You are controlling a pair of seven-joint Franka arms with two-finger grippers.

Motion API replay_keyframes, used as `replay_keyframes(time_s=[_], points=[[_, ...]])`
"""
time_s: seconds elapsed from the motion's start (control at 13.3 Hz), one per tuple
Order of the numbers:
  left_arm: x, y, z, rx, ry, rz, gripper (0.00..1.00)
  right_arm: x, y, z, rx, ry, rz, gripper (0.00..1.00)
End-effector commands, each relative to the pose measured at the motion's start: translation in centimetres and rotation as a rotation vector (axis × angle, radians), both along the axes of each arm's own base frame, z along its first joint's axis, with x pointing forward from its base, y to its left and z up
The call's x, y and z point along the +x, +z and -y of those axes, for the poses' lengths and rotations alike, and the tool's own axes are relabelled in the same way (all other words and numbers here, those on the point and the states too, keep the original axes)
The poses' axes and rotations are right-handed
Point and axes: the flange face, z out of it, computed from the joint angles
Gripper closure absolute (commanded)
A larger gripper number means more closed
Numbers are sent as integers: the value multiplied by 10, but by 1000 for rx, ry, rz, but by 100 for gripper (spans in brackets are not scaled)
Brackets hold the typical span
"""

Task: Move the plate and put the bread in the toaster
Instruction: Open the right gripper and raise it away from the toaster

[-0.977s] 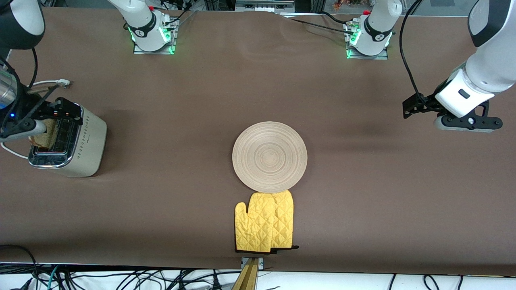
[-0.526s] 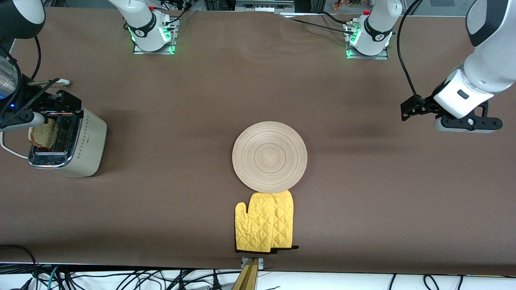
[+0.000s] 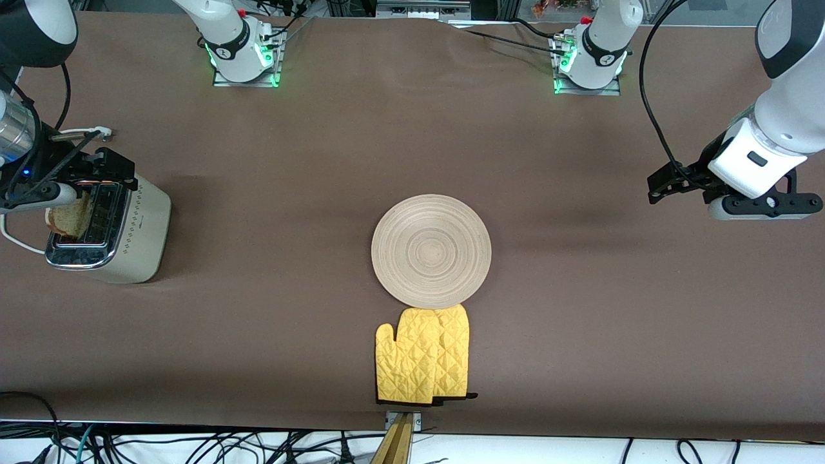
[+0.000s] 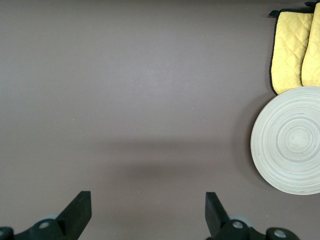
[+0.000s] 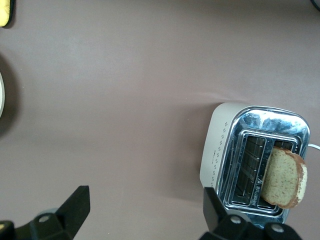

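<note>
well, nearest the front camera lie the yellow oven mitts [image 3: 423, 356], flat on the brown bench [image 3: 271, 309]. just above them is the round wooden plate [image 3: 431, 251], and its rim touches the tips of the mitts. nothing is on the plate.

farther up, at the right arm's end of the bench, stands the cream toaster [image 3: 106, 225] with its shiny top. the slice of bread [image 3: 66, 219] sticks up out of the slot on the outer side, leaning a bit, not pushed all the way down. in the right wrist view the bread [image 5: 285, 176] pokes out of that slot, and the other slot beside it looks bare. the right pincer [image 3: 64, 183] is over the toaster with its fingers spread wide and nothing in them. a second ago it was already wide open, and it has hardly moved since. so the bread is let go and is in the toaster.

the left pincer [image 3: 715, 190] hangs over the bare bench at the left arm's end, spread wide and holding nothing. it only drifted a tiny bit, so it is waiting.

i think the job is nearly done. maybe the bread needs to sink lower.
</note>
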Motion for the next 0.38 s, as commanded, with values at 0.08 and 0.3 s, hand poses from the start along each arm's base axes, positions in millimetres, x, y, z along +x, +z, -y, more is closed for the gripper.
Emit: replay_keyframes(time_s=[0.08, 0.3], points=[[3, 2, 1, 5, 10, -10, 0, 1, 0, 5, -8, -16, 4, 0], [2, 0, 2, 6, 7, -16, 0, 1, 0, 6, -8, -19, 5, 0]])
